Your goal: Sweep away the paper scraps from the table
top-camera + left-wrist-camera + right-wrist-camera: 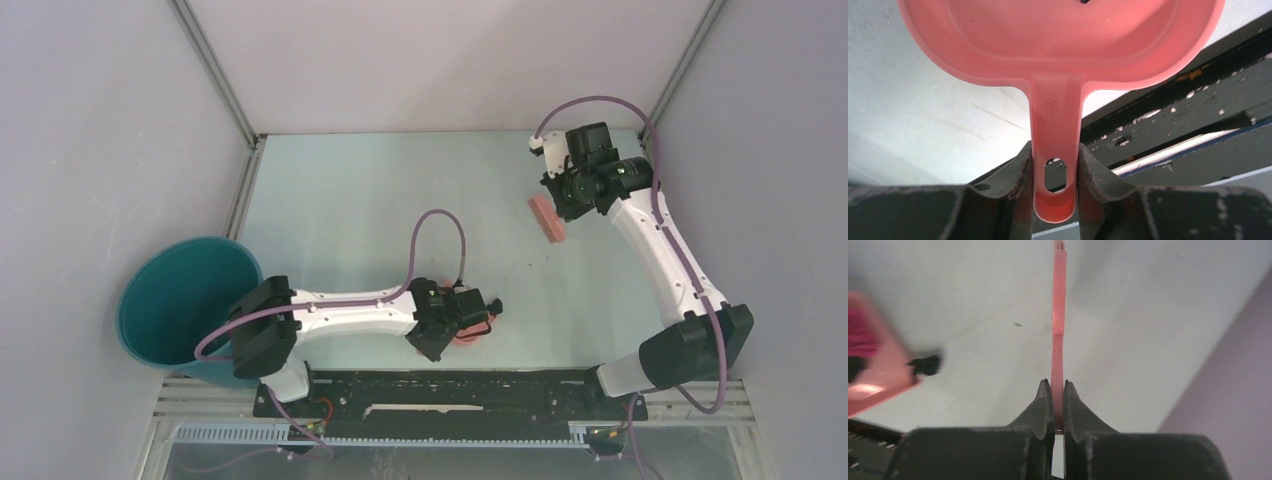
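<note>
The bench [370,200] is a flat, pale mint-green rectangle with metal rails along its edges. Only a few paper scraps [860,335] show, mostly small wads. In the right wrist view a blurred magenta wad lies inside the pink dustpan [883,377] at the left, a black wad [925,365] sits at the pan's lip, and a dark speck [1018,324] lies well apart on the open bench. The left wrist view shows one dark bit [1085,1] at the pan's far end
</note>
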Robot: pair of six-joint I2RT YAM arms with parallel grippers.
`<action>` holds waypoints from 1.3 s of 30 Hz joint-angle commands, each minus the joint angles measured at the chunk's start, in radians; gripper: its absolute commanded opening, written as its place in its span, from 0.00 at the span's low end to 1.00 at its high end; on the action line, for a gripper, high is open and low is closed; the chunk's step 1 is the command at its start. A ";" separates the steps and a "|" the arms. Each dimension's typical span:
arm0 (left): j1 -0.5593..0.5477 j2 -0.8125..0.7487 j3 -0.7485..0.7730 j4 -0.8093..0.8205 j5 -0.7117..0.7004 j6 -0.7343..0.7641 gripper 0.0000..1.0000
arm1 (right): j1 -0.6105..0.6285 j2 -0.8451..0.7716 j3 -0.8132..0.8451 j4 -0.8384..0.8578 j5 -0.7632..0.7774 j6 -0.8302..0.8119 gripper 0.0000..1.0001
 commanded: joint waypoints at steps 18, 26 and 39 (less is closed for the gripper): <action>-0.092 0.159 0.138 -0.118 0.102 0.103 0.00 | 0.148 0.119 -0.202 -0.036 -0.056 0.022 0.00; -0.091 0.233 0.160 -0.083 0.063 0.082 0.00 | 0.292 0.088 -0.202 -0.159 -0.294 0.080 0.00; -0.095 0.208 0.155 -0.032 -0.047 0.016 0.00 | 0.214 -0.038 -0.034 -0.320 -0.443 0.101 0.00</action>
